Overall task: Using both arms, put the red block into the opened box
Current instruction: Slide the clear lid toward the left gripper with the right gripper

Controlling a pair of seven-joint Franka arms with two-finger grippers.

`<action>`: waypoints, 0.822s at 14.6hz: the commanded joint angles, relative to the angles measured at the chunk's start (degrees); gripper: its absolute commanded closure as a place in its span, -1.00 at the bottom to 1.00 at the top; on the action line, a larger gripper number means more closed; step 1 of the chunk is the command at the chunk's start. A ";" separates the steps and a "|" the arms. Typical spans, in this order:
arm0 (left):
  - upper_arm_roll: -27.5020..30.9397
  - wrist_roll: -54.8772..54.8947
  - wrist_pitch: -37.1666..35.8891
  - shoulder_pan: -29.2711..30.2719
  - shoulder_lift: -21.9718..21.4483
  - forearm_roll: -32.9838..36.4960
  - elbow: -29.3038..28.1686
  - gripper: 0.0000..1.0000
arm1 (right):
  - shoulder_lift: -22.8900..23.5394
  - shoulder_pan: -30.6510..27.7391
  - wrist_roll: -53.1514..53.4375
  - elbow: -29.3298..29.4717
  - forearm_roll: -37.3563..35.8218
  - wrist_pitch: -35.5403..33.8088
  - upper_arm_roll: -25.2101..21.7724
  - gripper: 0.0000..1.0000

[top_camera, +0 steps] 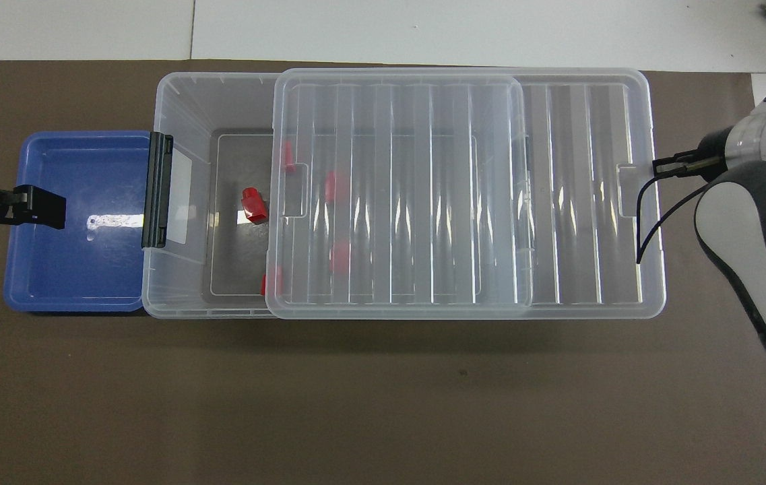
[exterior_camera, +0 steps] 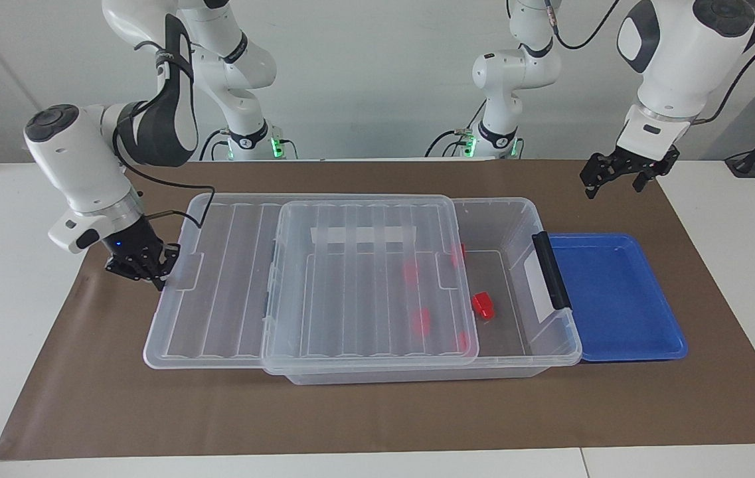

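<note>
The clear box [exterior_camera: 524,214] [top_camera: 180,101] lies lengthwise on the brown mat. Its ribbed lid [exterior_camera: 364,279] [top_camera: 423,188] rests on the rim and covers most of the opening. One red block [exterior_camera: 483,305] [top_camera: 254,204] lies uncovered on the box floor. Several more red blocks [exterior_camera: 410,271] [top_camera: 333,186] show through the lid. My right gripper [exterior_camera: 155,279] [top_camera: 659,166] is shut, low, with its tip against the lid's end edge. My left gripper [exterior_camera: 613,182] [top_camera: 46,207] hangs open and empty over the blue tray's outer edge.
A shallow blue tray [exterior_camera: 616,299] [top_camera: 73,263] sits against the box's black-handled end [exterior_camera: 550,269], toward the left arm's end of the table. The lid overhangs the box toward the right arm's end. The brown mat [exterior_camera: 377,411] covers the table's middle.
</note>
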 commanded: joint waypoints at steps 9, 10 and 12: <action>0.79 1.27 0.03 0.88 -1.30 -0.88 -0.77 -1.00 | 0.66 8.24 10.41 -0.10 1.70 1.71 0.09 1.00; 0.88 1.27 0.03 0.96 -1.38 -1.05 -0.95 -1.00 | 0.66 9.04 11.46 -0.19 1.70 2.15 0.09 1.00; 0.97 0.92 0.21 1.05 -1.38 -3.16 -0.95 -1.00 | 0.75 10.70 12.61 -0.27 1.70 2.24 0.09 1.00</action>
